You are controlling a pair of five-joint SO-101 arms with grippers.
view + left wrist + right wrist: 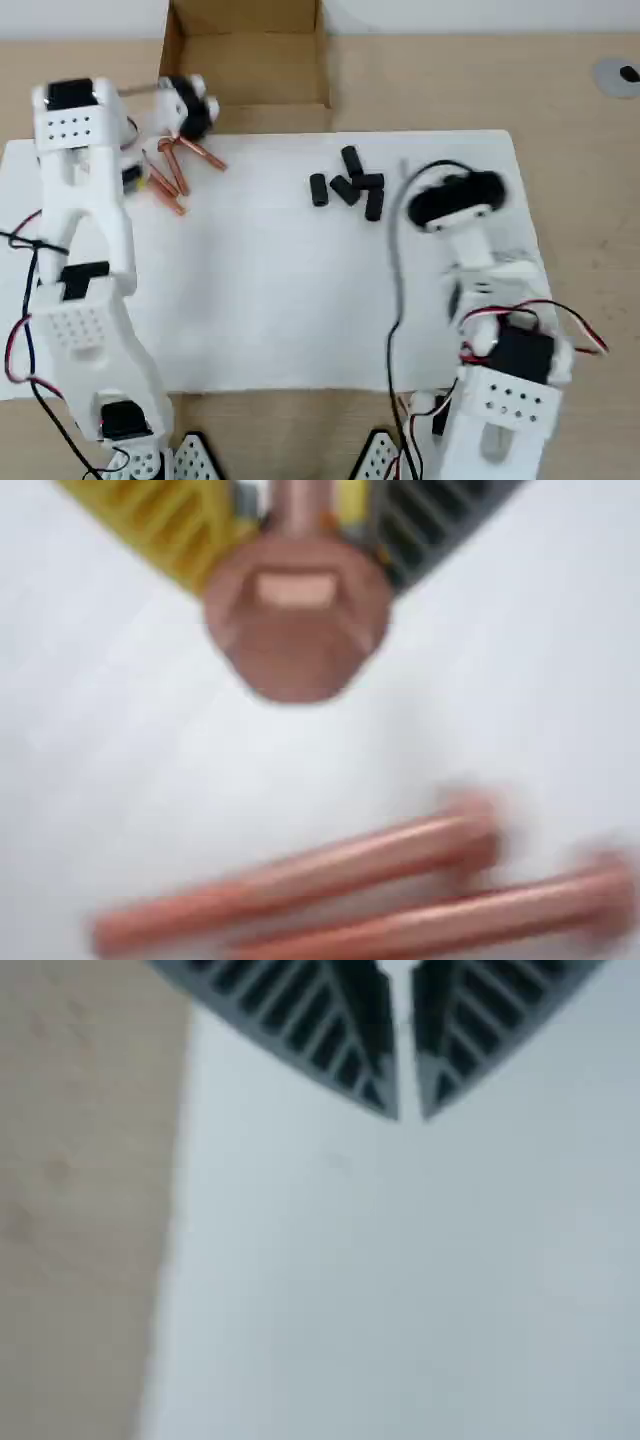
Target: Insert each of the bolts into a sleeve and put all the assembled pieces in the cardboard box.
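Note:
In the left wrist view my left gripper (300, 570) is shut on a copper bolt (297, 620), whose head faces the camera. Two more copper bolts (300, 880) lie side by side on the white mat below it. From above, the left gripper (140, 178) is at the bolt cluster (180, 160) on the mat's far left. Several black sleeves (350, 188) lie in a group at the mat's far middle. My right gripper (455, 200) hangs to the right of the sleeves; its fingers (350, 1050) are shut with nothing between them. The cardboard box (250, 95) stands open behind the mat.
A white mat (270, 300) covers the wooden table (580, 200); its edge (180, 1210) runs close to the right gripper. Wires trail from both arm bases along the front edge.

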